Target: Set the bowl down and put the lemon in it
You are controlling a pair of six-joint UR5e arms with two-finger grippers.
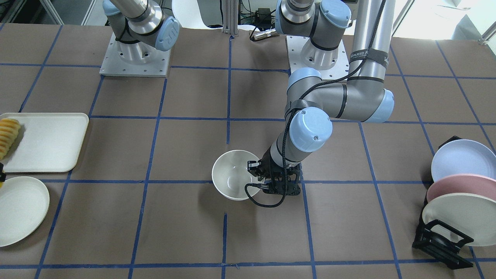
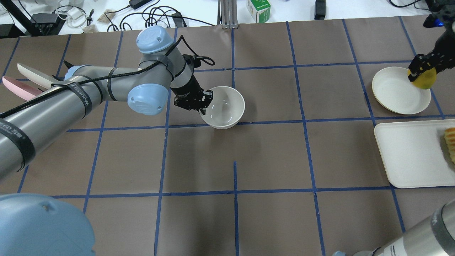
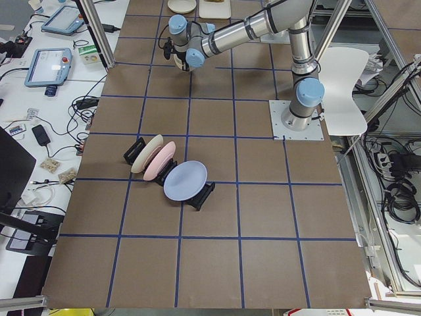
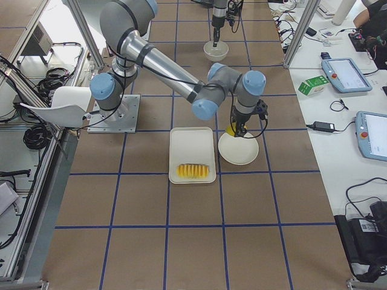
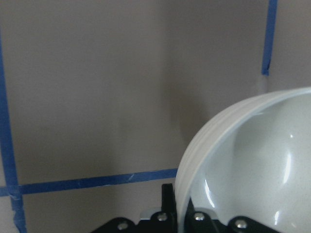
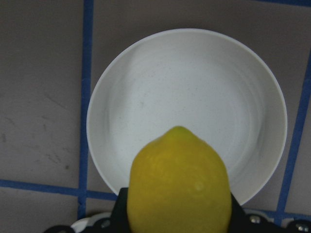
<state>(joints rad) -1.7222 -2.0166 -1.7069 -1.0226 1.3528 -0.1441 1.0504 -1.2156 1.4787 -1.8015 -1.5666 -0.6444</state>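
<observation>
Left gripper [image 2: 203, 102] is clamped on the rim of the bowl [image 2: 227, 106]. The left wrist view shows one finger inside the rim and one outside. Bowl is upright and empty, right at the gripper's tip, by a blue tape line on the table [image 2: 270, 160]. Cannot tell if its base touches the table.

Right gripper [image 2: 423, 71] is closed around the lemon [image 2: 423, 80]. The lemon sits between the fingers with its pointed end sticking out past the tips. Below that gripper lies a flat off-white plate [image 2: 392, 92], and the lemon hangs above the plate's outer edge.

Beside the plate, on the robot's side of the right gripper, is a white tray [image 2: 408, 156] with a ridged bread roll at one end. Bowl and lemon are well apart, and the lemon is not in the bowl.

Out past the left arm's elbow, a black rack [image 1: 441, 236] holds three plates on edge: blue, pink and off-white.
</observation>
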